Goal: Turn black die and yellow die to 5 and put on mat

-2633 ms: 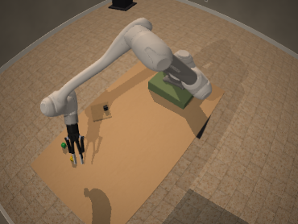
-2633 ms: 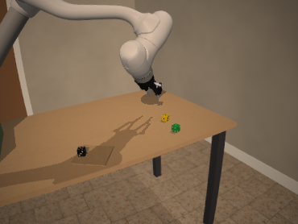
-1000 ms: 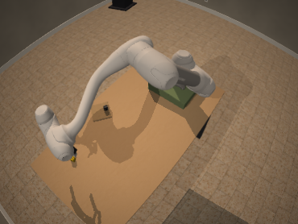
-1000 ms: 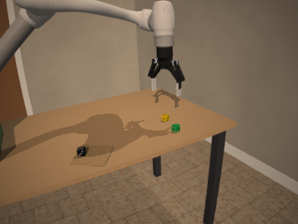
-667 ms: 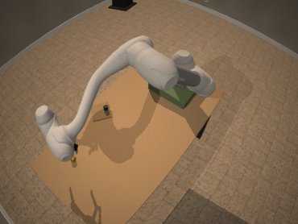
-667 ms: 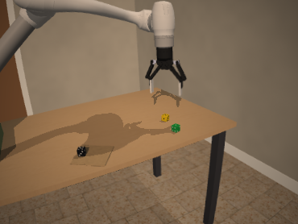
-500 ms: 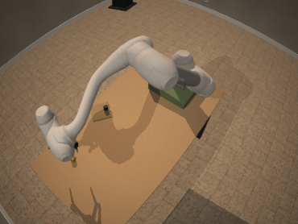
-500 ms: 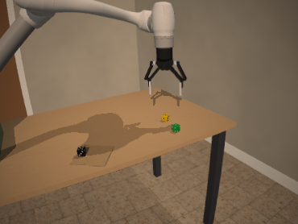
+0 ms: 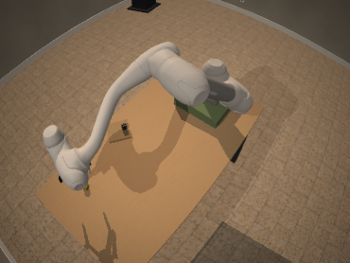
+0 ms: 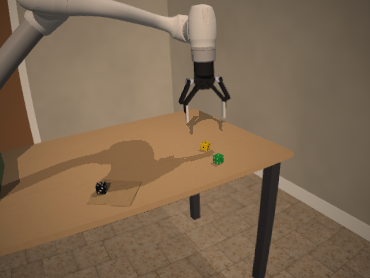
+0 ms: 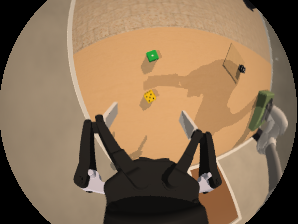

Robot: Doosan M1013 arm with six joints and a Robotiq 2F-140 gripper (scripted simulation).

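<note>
Yellow die (image 9: 86, 187) (image 10: 205, 146) (image 11: 150, 97) lay on the desk (image 9: 189, 166) (image 10: 60, 210) (image 11: 175, 42), inward of its short edge. My fingers (image 10: 224, 111) stood wide apart, so I judged it best to centre, descend straight and grip squarely (green die (image 10: 218, 159) (image 11: 152, 55) untouched).

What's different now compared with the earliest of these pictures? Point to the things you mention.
The arm has swung round: the gripper (image 10: 206, 119) (image 11: 149, 112), tilted before, now points straight down, wide open, beyond the yellow die (image 10: 205, 146) (image 11: 149, 97) in the exterior view. I see nothing taken hold of or let go. The yellow die, green die (image 10: 218, 159) (image 11: 152, 56) and black die (image 9: 124, 127) (image 10: 101, 188) (image 11: 242, 69) stayed put.
</note>
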